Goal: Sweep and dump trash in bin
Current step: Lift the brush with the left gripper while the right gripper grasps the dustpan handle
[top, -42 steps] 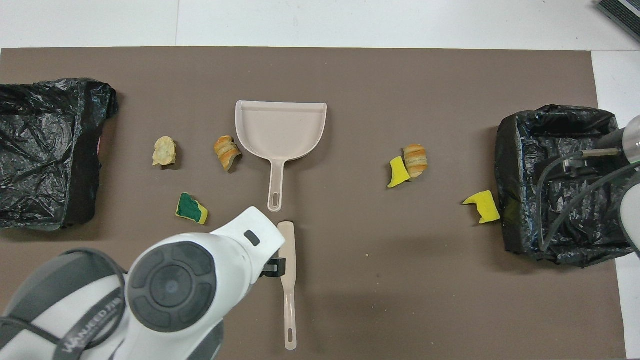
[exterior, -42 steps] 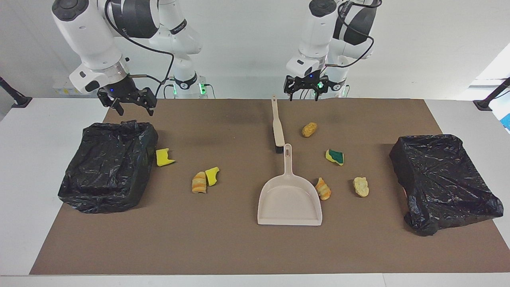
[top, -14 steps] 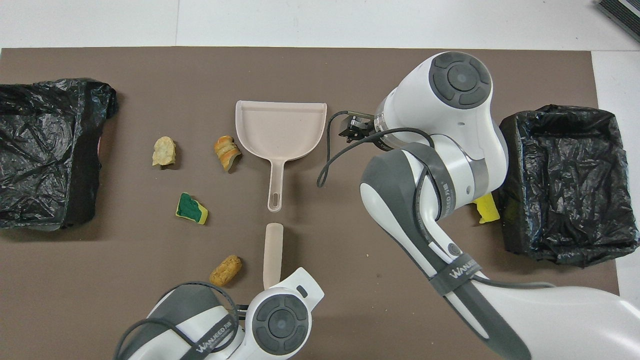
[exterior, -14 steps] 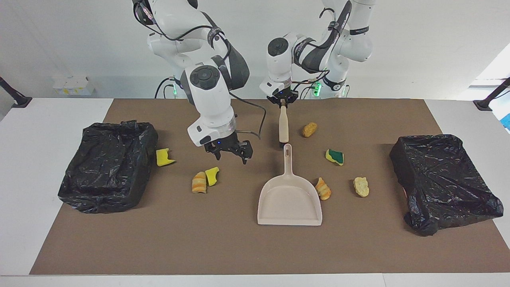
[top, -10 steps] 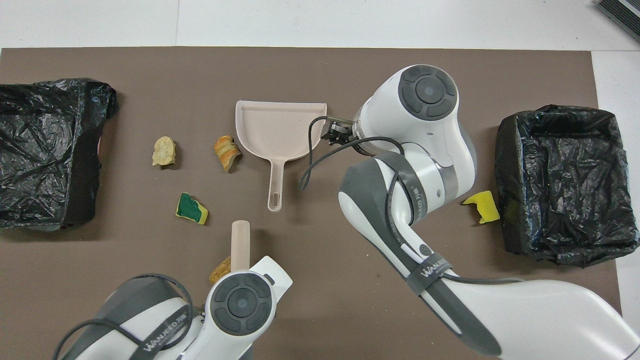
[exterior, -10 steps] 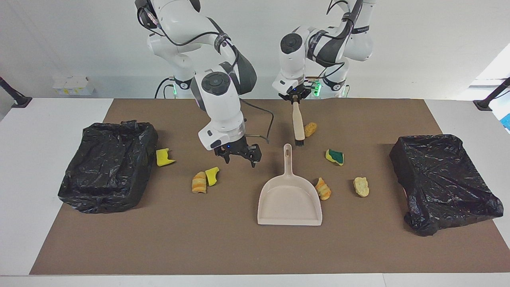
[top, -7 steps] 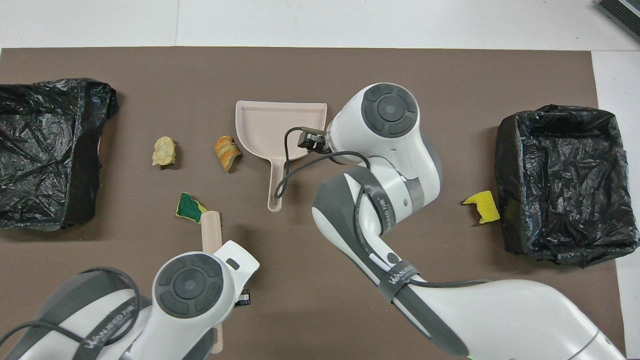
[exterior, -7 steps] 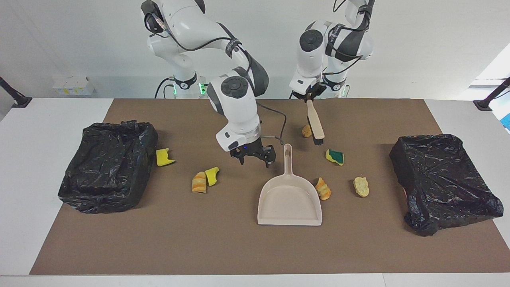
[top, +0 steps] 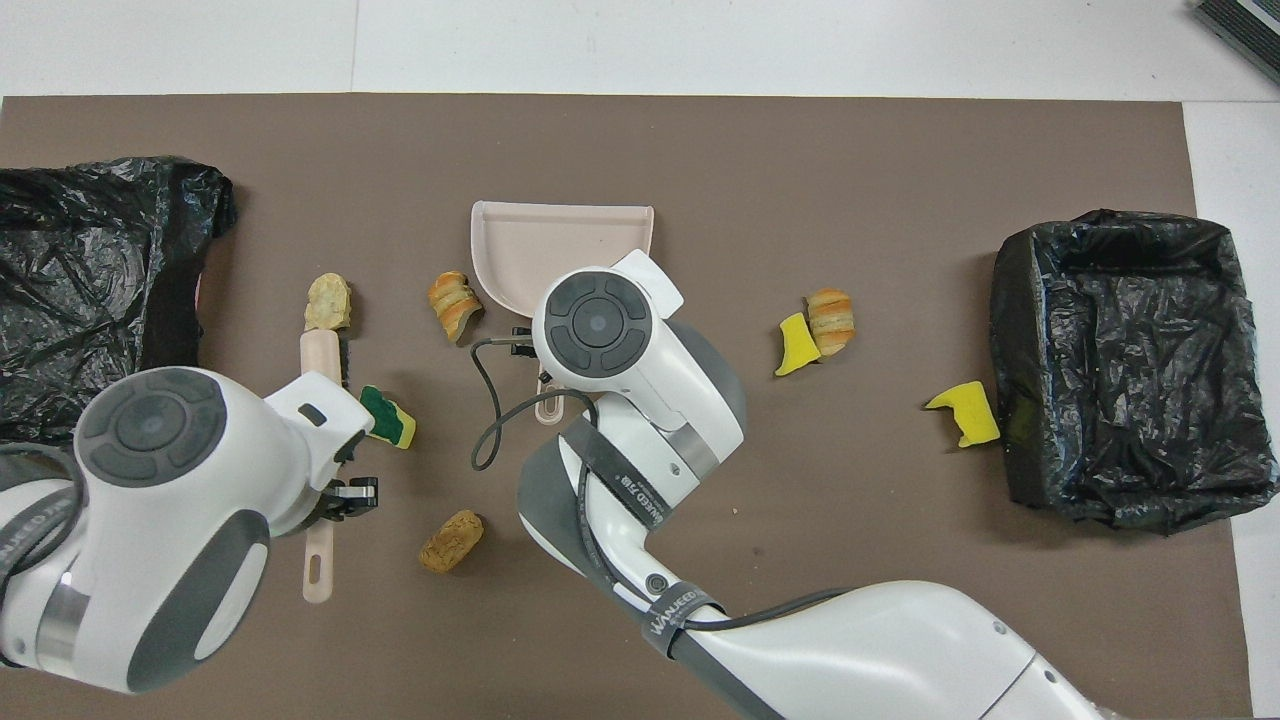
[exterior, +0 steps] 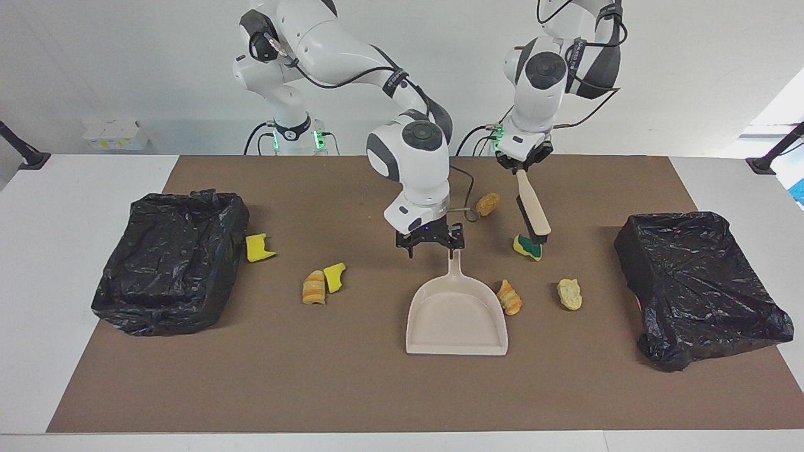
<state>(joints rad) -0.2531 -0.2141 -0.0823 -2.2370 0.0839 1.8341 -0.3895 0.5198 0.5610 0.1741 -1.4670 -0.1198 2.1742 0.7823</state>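
Note:
My left gripper (exterior: 521, 168) is shut on the handle of the beige brush (exterior: 532, 212), which hangs tilted with its bristles beside a green-and-yellow sponge (exterior: 527, 247). Open, my right gripper (exterior: 430, 250) hovers low at the handle end of the beige dustpan (exterior: 455, 314); whether it touches the handle is unclear. Trash lies scattered on the mat: a bread piece (exterior: 487, 203), a croissant (exterior: 509, 297) beside the pan, a pale chunk (exterior: 569, 294), a croissant (exterior: 313, 287) with a yellow sponge (exterior: 334, 277), and another yellow sponge (exterior: 259, 247). From overhead the right wrist hides its fingers.
A bin lined with a black bag (exterior: 169, 257) stands at the right arm's end of the brown mat, with the yellow sponge against it. A second black-bagged bin (exterior: 697, 282) stands at the left arm's end.
The right gripper has travelled from above the bin at the right arm's end to the dustpan's handle. The left gripper has carried the brush toward the left arm's end, up off the mat and close to the green sponge.

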